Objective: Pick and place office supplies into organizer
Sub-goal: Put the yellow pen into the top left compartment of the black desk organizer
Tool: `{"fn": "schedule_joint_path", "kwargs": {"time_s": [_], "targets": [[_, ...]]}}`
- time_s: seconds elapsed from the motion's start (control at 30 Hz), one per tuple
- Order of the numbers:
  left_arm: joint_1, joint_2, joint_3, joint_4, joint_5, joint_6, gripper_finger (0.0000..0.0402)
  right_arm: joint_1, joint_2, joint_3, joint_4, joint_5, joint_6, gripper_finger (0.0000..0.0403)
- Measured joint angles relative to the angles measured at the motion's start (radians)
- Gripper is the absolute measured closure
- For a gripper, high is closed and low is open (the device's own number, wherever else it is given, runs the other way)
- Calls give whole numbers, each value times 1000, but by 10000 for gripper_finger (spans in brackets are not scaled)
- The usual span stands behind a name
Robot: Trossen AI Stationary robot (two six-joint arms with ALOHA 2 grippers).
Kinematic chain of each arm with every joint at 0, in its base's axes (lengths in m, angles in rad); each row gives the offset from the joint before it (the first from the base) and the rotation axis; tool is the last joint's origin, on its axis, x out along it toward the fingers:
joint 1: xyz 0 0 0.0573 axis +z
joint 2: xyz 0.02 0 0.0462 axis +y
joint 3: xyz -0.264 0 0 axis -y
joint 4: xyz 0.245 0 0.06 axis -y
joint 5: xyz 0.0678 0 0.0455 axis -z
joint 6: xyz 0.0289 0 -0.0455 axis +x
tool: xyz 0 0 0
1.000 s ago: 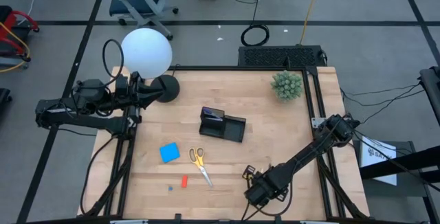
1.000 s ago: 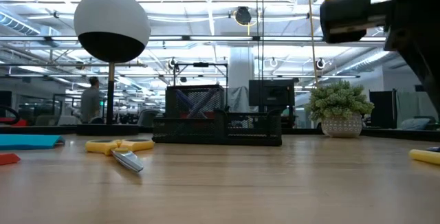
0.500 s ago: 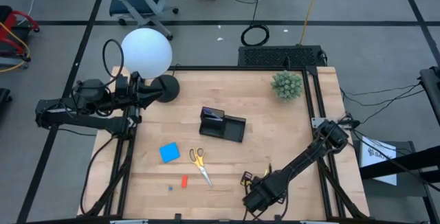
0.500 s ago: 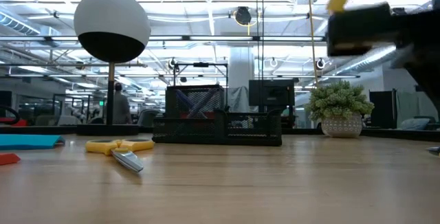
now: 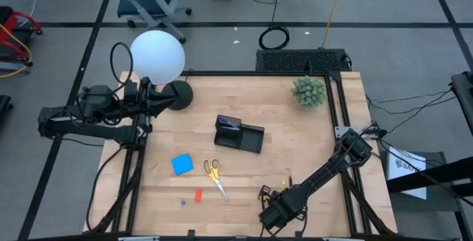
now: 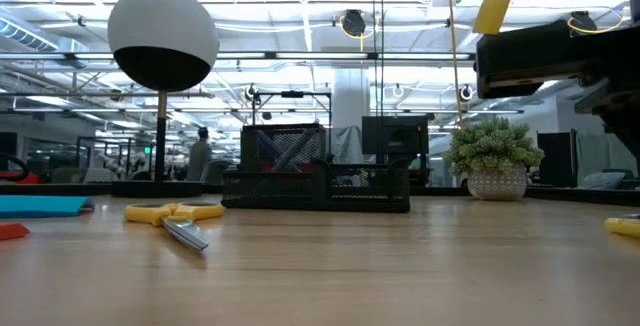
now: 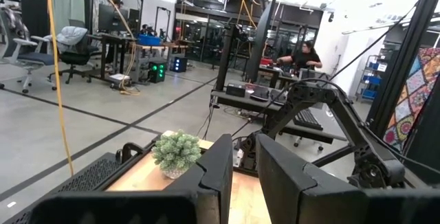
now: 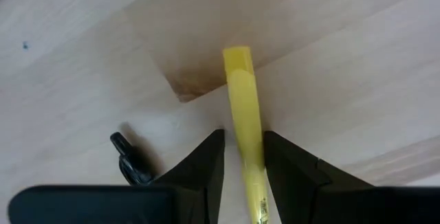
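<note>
My right gripper (image 8: 244, 148) points down at the table's near edge, open, one finger on each side of a yellow pen (image 8: 242, 107) that lies flat on the wood; whether they touch it I cannot tell. The pen's end (image 6: 624, 226) also shows in the low view. Yellow-handled scissors (image 5: 215, 176), a blue pad (image 5: 182, 164) and a small red piece (image 5: 198, 194) lie left of it. The black organizer (image 5: 238, 134) stands mid-table. My left gripper (image 7: 244, 176) waits level at the far left, a narrow gap between its fingers, nothing in it.
A small black piece (image 8: 130, 161) lies close beside the yellow pen. A green spiky plant (image 5: 308, 92) stands at the far right. A white globe lamp (image 5: 157, 56) on a black round base (image 5: 179, 94) stands at the far left. Bare wood lies between organizer and right gripper.
My right gripper has sunk toward the table and shifted a little toward the near edge, coming down over the yellow pen. The pen stays flat on the wood.
</note>
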Motion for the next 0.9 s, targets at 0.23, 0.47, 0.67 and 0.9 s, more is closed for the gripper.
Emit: {"fn": "schedule_joint_path", "kwargs": {"time_s": [0.23, 0.47, 0.67, 0.9], "targets": [[0, 0, 0, 0, 0, 0, 330, -11, 2, 2, 4, -7, 17, 308], [0, 0, 0, 0, 0, 0, 330, -15, 3, 2, 3, -10, 15, 368], [0, 0, 0, 0, 0, 0, 330, -19, 3, 1, 4, -12, 14, 372], [0, 0, 0, 0, 0, 0, 330, -38, -16, -4, 2, -13, 23, 372]]}}
